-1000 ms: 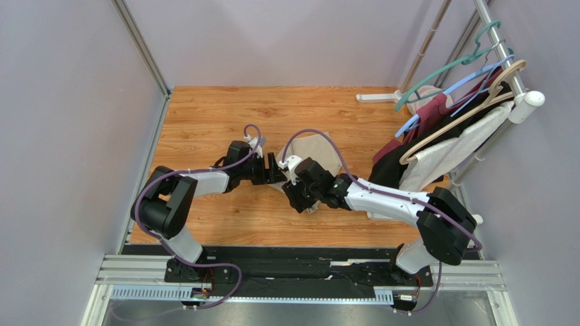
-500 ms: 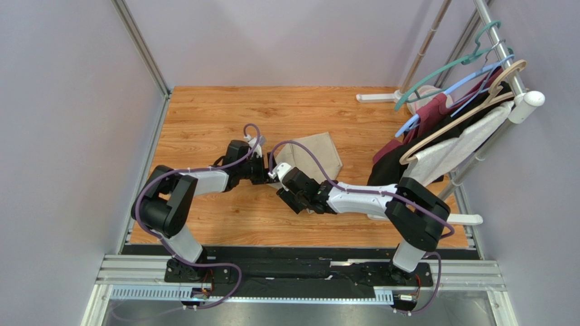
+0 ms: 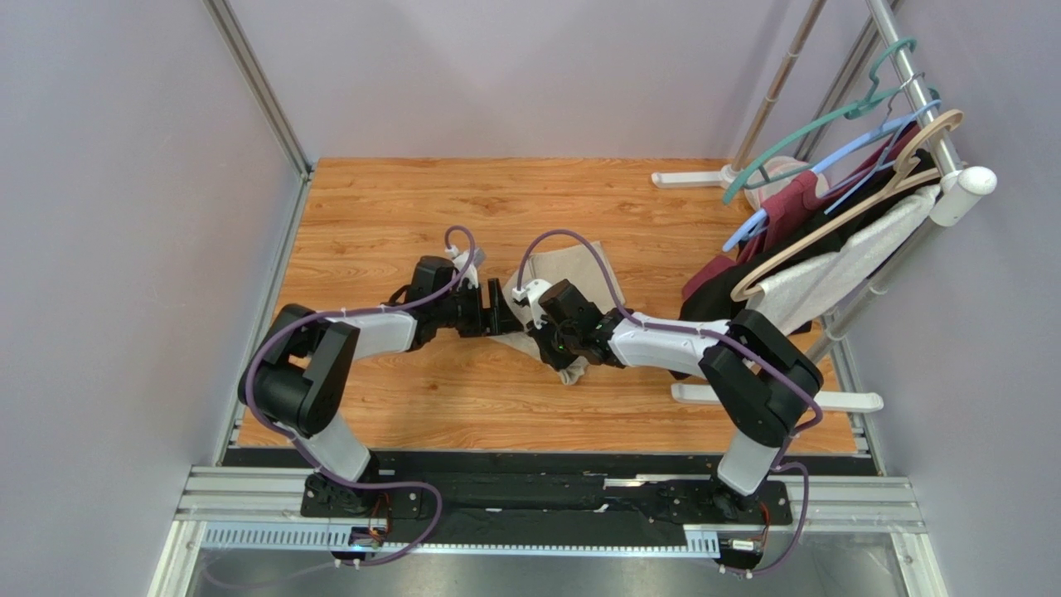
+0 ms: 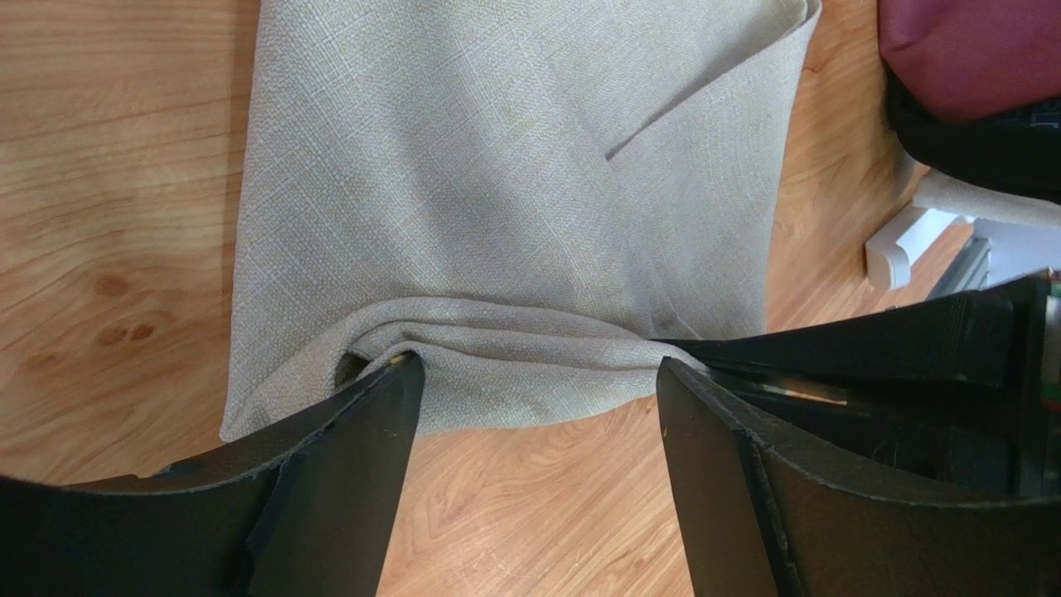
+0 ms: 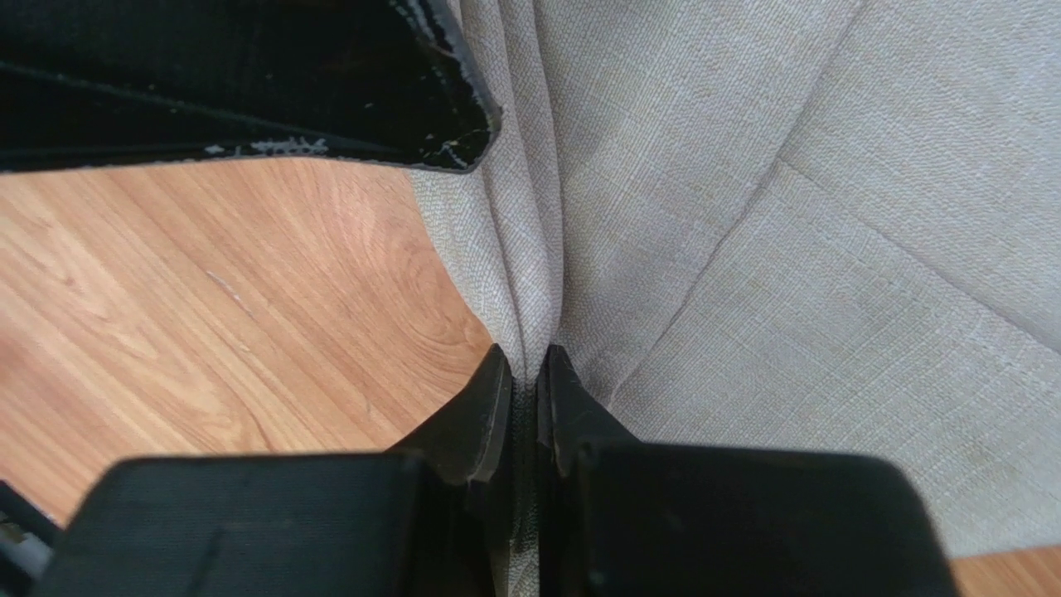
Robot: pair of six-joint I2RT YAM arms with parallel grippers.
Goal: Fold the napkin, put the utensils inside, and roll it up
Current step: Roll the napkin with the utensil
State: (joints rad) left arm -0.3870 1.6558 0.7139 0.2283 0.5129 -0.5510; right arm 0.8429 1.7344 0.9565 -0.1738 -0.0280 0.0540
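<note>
Left arm (image 3: pixel 374 333) and right arm (image 3: pixel 673 342) reaching inward, left tool (image 4: pixel 536 373) spread wide, right tool (image 5: pixel 523 370) seemingly pinched on napkin (image 5: pixel 772 249)

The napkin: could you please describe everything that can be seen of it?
The napkin is a plain beige-tan cloth of soft, visibly woven fabric, lying on the wooden table. It is folded, with a diagonal flap edge crossing its top layer. Most of it lies flat, but the edge nearest the tools is bunched into a raised, rolled ridge. The right tool is shut on a pinch of that ridge, and the open left tool straddles it. A small yellowish bit, likely of a utensil, shows in the ridge's open end.
</note>
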